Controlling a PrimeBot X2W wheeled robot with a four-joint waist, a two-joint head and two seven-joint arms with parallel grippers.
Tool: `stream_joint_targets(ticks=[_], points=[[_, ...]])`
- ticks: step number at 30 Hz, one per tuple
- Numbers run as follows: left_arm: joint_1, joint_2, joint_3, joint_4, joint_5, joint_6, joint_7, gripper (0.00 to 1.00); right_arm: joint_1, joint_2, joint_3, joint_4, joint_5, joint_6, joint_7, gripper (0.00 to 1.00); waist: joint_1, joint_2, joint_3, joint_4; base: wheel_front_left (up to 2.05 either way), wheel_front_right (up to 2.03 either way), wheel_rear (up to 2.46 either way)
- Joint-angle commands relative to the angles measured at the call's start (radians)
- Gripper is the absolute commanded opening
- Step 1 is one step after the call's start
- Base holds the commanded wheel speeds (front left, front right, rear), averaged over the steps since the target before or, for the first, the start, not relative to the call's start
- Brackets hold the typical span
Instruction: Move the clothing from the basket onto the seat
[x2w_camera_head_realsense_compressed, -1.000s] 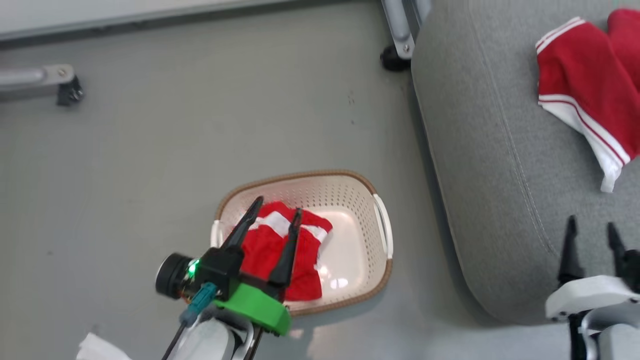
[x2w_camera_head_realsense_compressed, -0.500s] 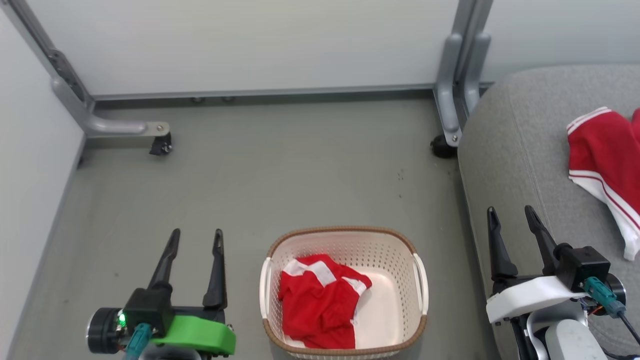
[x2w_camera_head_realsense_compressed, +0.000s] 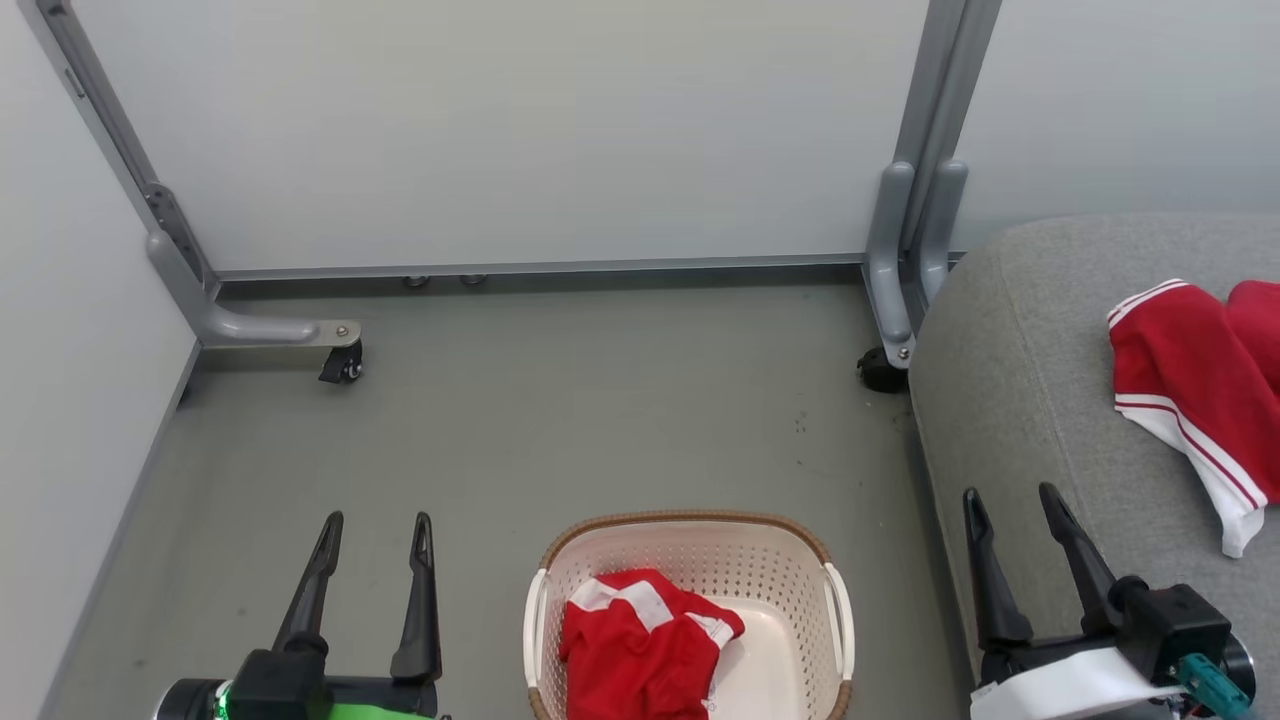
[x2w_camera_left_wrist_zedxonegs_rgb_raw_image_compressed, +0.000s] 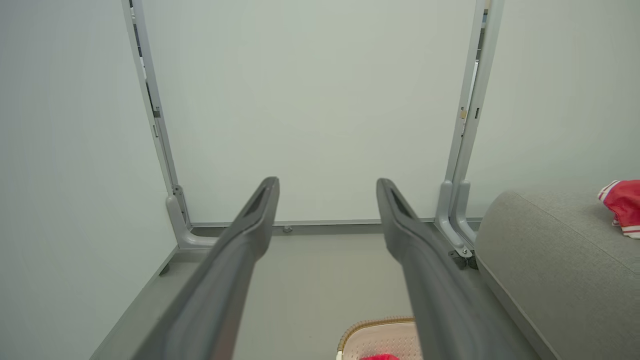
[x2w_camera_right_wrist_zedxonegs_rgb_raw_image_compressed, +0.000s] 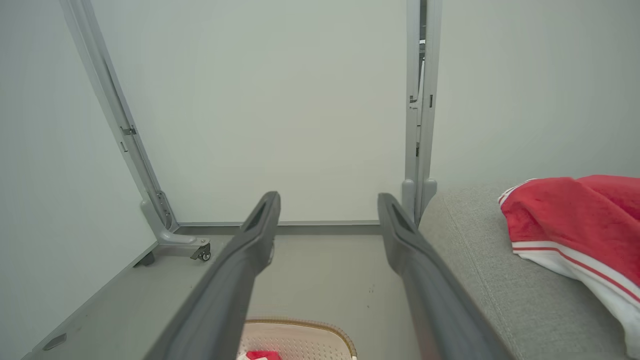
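The left claw (x2w_camera_head_realsense_compressed: 379, 522) is seen at 7 o'clock in the head view. Its two dark fingers are spread wide and nothing is held between them. Bare grey floor (x2w_camera_head_realsense_compressed: 560, 420) is seen in the gap. The right claw (x2w_camera_head_realsense_compressed: 1009, 495) is found at 5 o'clock, equally wide and empty. Its fingers are seen over the near left edge of the seat (x2w_camera_head_realsense_compressed: 1020, 400); whether the cushion is touched cannot be told.

Between the two claws, at 6 o'clock, the basket (x2w_camera_head_realsense_compressed: 690, 518) is set on the floor, and its near part is cut off by the bottom edge of the view. One red garment (x2w_camera_head_realsense_compressed: 640, 640) with white stripes is heaped in the basket's left half, and cream plastic is seen in its right half. The second red garment (x2w_camera_head_realsense_compressed: 1190, 380) is laid on the seat at 3 o'clock, well apart from the basket, with its white-trimmed end pointed towards 5 o'clock.

Beyond the floor, a pale wall panel (x2w_camera_head_realsense_compressed: 520, 130) is stood across 12 o'clock. It is bounded at 1 o'clock by a grey metal post (x2w_camera_head_realsense_compressed: 920, 220), whose foot is planted just beside the seat's far corner. At 10 o'clock a small black caster (x2w_camera_head_realsense_compressed: 345, 365) is fixed under a grey bracket on the floor.
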Motion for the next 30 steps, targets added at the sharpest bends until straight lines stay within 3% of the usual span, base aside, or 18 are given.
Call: stream_joint_targets(ticks=[1, 30], points=[[0.014, 0.001, 0.007, -0.003, 0.007, -0.005, 0.001, 1.00, 0.020, -0.004, 0.004, 0.000, 0.002, -0.001, -0.003, 1.00, 0.0001, 0.0000, -0.005, -0.010, 0.00, 0.00, 0.00], [0.029, -0.003, -0.016, 0.025, 0.009, -0.001, 0.001, 1.00, 0.037, -0.004, 0.026, 0.021, -0.020, -0.001, -0.003, 1.00, 0.0001, 0.0000, -0.019, -0.045, 0.00, 0.00, 0.00]])
